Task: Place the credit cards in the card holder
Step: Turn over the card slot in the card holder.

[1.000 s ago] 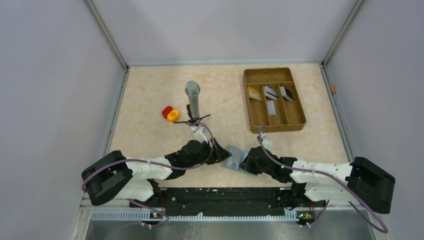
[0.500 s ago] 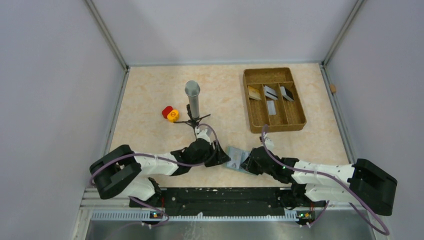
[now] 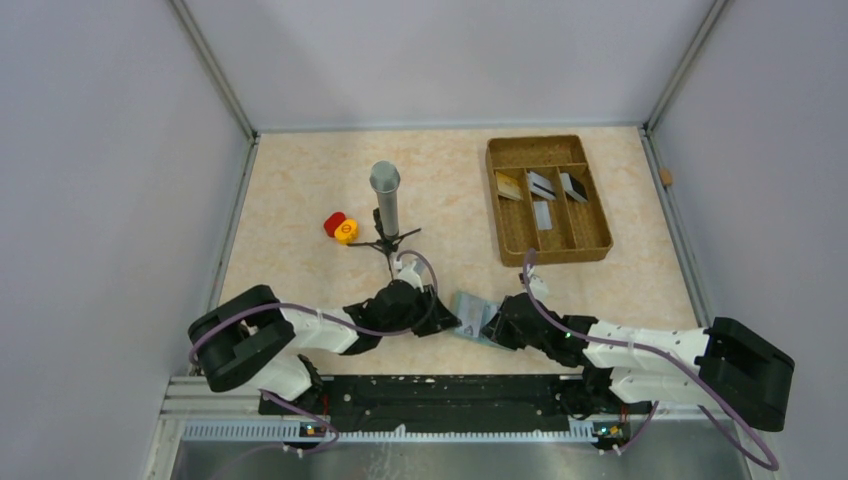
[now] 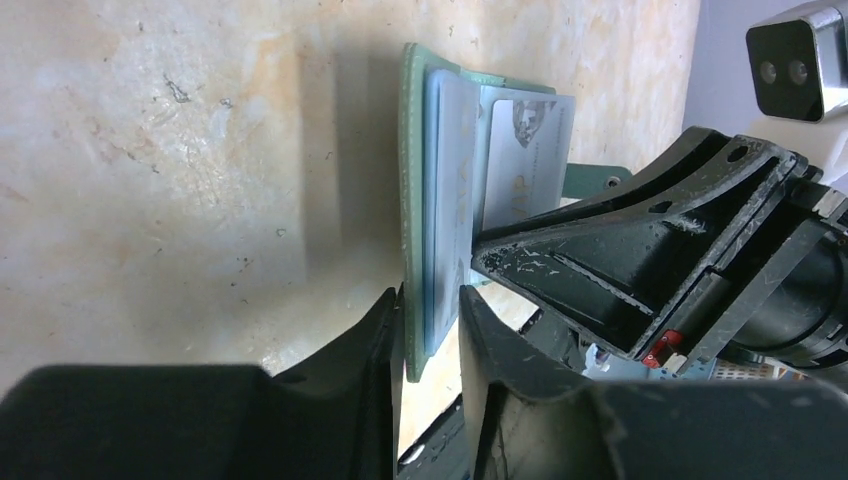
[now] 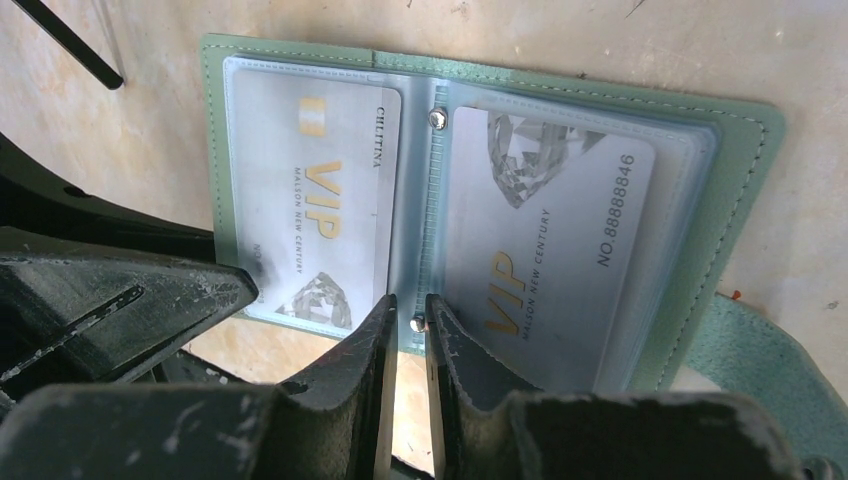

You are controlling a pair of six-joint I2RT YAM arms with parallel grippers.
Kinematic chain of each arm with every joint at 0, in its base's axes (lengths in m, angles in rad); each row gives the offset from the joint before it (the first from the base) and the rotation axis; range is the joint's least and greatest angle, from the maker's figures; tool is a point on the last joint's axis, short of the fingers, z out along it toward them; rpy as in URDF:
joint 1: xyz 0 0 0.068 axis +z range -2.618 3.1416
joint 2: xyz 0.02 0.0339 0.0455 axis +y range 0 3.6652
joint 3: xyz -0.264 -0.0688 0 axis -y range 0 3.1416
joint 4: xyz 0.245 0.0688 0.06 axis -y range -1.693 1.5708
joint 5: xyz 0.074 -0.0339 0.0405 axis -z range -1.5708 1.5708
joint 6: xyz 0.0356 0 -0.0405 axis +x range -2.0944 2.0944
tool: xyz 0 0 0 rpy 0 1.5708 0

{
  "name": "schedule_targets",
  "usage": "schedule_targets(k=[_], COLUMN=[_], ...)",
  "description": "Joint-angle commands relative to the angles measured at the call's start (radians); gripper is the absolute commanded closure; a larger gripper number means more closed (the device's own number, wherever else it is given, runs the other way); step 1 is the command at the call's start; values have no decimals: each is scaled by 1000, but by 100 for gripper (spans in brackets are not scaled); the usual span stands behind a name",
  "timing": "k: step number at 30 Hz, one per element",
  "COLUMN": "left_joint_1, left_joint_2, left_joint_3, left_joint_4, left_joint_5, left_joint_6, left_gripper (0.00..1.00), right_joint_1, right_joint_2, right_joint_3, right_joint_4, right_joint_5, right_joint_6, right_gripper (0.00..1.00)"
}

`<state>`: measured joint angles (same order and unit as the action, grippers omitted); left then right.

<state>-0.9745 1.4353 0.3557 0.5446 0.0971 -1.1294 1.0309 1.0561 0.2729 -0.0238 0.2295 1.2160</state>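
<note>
Grey-green folding card holder (image 3: 468, 316) nearer than and left of brown compartmented tray (image 3: 545, 141); small flat cards (image 3: 541, 186) inside tray.

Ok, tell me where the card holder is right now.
In the top view the card holder sits open near the table's front edge, just right of centre, held between the left gripper and right gripper.

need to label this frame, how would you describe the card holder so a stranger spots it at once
On the table, look at its near edge, where the left arm's fingers and the right arm's fingers meet. The card holder is held open between them: a grey-green wallet with silvery VIP cards in clear sleeves, unlike the brown tray of loose cards.
</note>
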Motion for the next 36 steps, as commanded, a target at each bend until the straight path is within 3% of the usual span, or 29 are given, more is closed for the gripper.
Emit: schedule_targets(k=[1,4,8,14,18,23,36], left_joint_1=[0,0,0,0,0,0,-1], left_joint_2=[-13,-3,-87,-254,-292,-288,-250], left_joint_3=[-13,-11,-5,129,187,251,285], left_joint_4=[110,133,19,-475,-664,-815,-841], left_joint_5=[17,39,-5,-154,-182,-212,-201], left_joint_6=[-3,8,54,204,265,301,321], left_gripper=[78,100,100,100,100,100,100], right_joint_1=[-11,-12,-11,-17,-24,-30,-60], right_joint_2=[16,4,-24,-43,-69,-94,-13], right_joint_3=[-24,-4,72,229,255,253,215], right_joint_4=[-83,-95,-191,-380,-437,-473,-296], right_joint_5=[28,30,52,108,136,178,36], right_joint_6=[-21,-55,-140,-242,-255,-254,-274], right_gripper=[84,81,71,53,44,40,48])
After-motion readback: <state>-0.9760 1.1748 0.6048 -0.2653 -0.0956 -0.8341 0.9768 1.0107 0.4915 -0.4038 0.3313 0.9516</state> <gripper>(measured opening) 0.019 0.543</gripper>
